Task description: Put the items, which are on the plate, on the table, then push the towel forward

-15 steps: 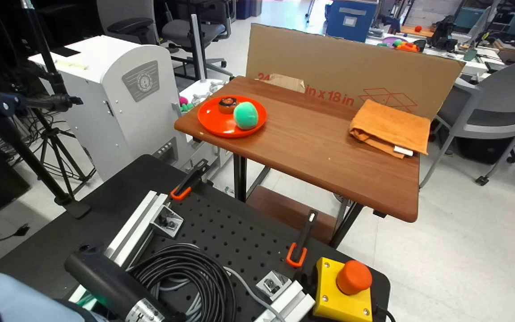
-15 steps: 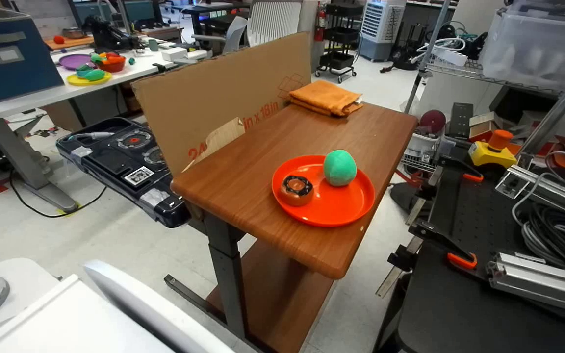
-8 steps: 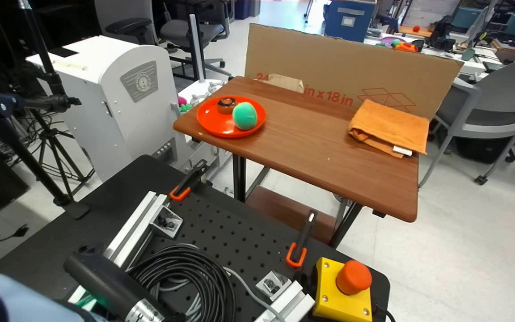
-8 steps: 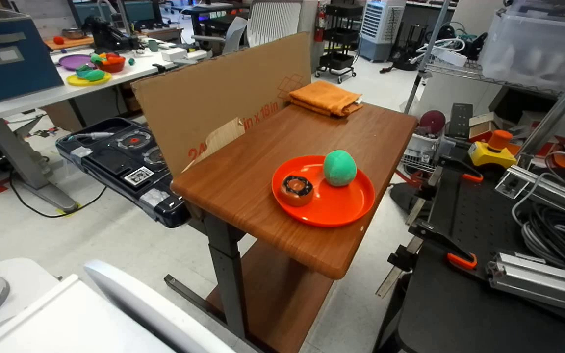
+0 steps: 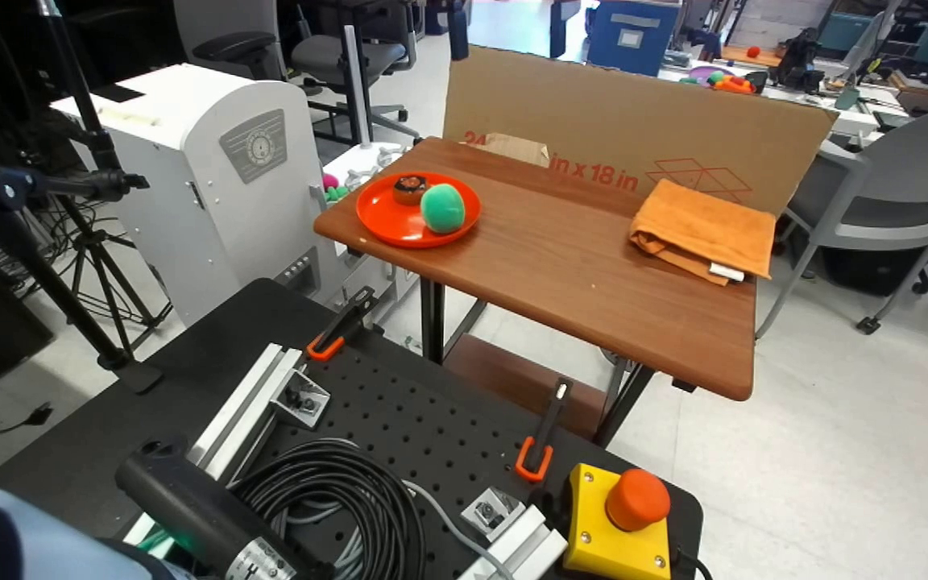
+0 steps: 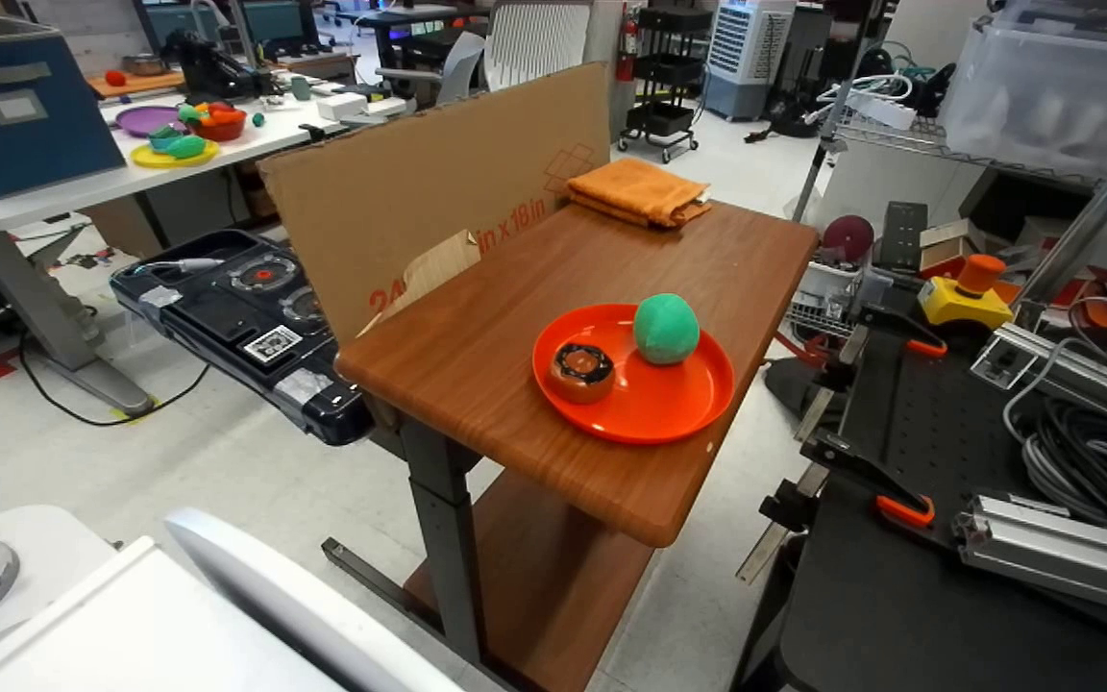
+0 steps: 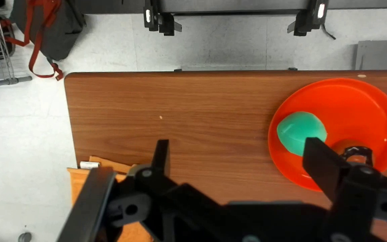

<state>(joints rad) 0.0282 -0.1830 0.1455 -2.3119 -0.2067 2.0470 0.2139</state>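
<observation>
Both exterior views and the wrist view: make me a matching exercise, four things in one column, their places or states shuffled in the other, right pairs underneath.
Things
1. green ball
2. towel
3. end effector
4. cardboard sheet

Places or states
A. upright beside a long edge of the table
B. open, gripping nothing
C. on the plate
D. folded, at the table's end away from the plate

Right pairs: 1-C, 2-D, 3-B, 4-A

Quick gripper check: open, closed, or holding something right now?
Gripper: open, jaws wide apart, holding nothing; the green ball sits on the plate.
</observation>
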